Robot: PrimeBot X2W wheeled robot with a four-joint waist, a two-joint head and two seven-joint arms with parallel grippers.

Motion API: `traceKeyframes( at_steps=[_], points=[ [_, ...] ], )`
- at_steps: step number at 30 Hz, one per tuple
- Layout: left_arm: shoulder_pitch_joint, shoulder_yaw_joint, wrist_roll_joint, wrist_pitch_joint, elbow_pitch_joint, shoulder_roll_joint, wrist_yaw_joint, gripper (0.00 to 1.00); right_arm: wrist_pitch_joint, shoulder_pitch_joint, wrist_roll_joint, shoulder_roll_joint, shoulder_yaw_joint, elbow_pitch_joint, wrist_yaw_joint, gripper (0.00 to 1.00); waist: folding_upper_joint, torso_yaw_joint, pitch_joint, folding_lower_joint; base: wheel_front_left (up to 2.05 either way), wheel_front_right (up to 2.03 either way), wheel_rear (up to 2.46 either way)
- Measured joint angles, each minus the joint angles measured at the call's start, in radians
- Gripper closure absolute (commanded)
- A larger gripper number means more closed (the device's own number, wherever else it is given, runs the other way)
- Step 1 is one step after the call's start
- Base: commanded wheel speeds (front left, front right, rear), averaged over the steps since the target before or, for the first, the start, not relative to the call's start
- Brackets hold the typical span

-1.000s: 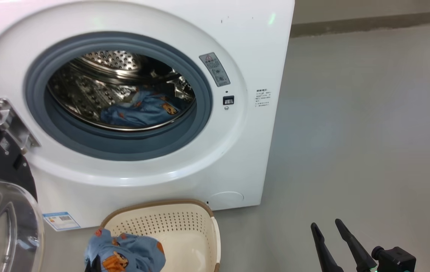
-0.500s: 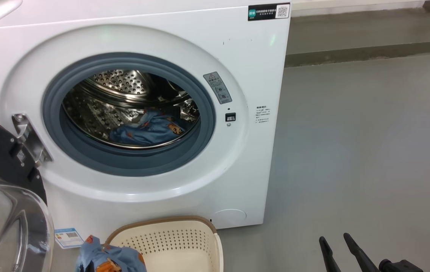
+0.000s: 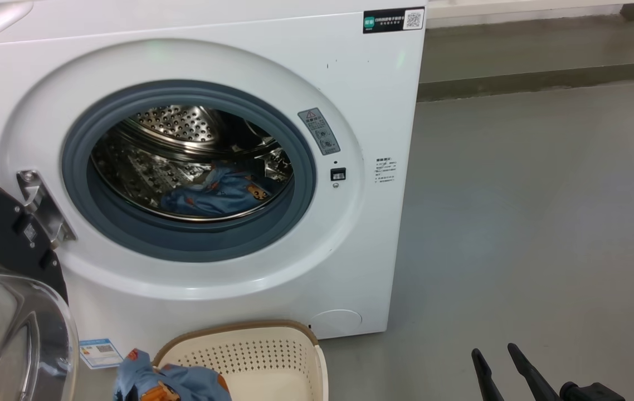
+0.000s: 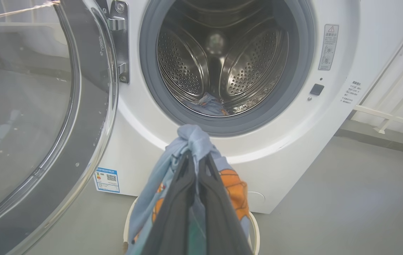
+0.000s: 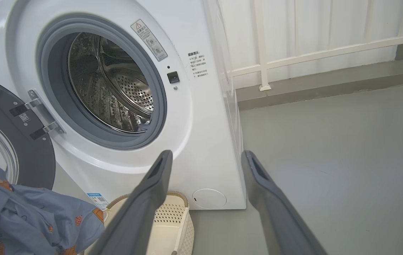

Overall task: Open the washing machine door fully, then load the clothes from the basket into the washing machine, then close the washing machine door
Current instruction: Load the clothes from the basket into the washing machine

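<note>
1. Your left end effector [image 4: 197, 157] is clamped on the clothes [image 4: 191, 136]. Light blue fabric is bunched over both fingertips, and the rest hangs down around the fingers above the basket [image 4: 255, 230].
2. Your right end effector [image 5: 206, 154] has its fingers spread wide with nothing between them, above the bare floor [image 5: 329, 159].
3. The mouth of the washing machine [image 4: 329, 117] is straight ahead of the left end effector and higher than its tips. The lower lip of the grey seal [image 4: 258, 117] sits just past the bunched cloth.
4. The washing machine door [image 4: 88, 141] is swung wide open to the left of that end effector, hanging on the hinge [image 4: 121, 42] beside the opening.
5. A second garment [image 4: 206, 103] in the same print lies at the bottom of the drum [image 4: 222, 53].
6. A blue label [image 4: 107, 180] is low on the machine front, left of the left fingers.
7. Views:
   - The left wrist view gives you the pinch itself and a straight look down the drum.
   - The head view gives you the black QR sticker [image 3: 394, 19] at the machine's top corner.
   - The right wrist view gives you a white railing [image 5: 311, 53] beyond the machine, above its right finger.
</note>
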State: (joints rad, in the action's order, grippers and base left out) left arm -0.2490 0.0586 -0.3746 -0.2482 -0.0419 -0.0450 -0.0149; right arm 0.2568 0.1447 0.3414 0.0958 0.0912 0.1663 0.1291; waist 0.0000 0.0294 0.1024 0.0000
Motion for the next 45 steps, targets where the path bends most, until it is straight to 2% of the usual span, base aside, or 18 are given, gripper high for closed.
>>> traceKeyframes(
  at_steps=[20, 33, 45],
  points=[
    [0.028, 0.024, -0.036, 0.0, 0.013, 0.0, -0.009, 1.0, 0.0, -0.001, 0.0, -0.012, 0.006, 0.0, 0.0, 0.0, 0.0, 0.035, -0.03, 0.0, 0.0, 0.0, 0.0],
    [0.264, 0.02, -0.032, 0.0, -0.062, 0.001, -0.025, 1.0, 0.0, -0.032, 0.0, -0.028, 0.031, 0.002, 0.0, 0.0, 0.0, 0.074, -0.09, 0.0001, 0.0, 0.0, 0.0],
    [0.578, -0.101, 0.064, -0.007, -0.148, -0.01, -0.011, 1.0, 0.0, -0.088, 0.0, -0.034, 0.058, 0.007, 0.0, 0.0, 0.0, 0.134, -0.166, 0.0002, 0.0, 0.0, 0.0]
  ],
)
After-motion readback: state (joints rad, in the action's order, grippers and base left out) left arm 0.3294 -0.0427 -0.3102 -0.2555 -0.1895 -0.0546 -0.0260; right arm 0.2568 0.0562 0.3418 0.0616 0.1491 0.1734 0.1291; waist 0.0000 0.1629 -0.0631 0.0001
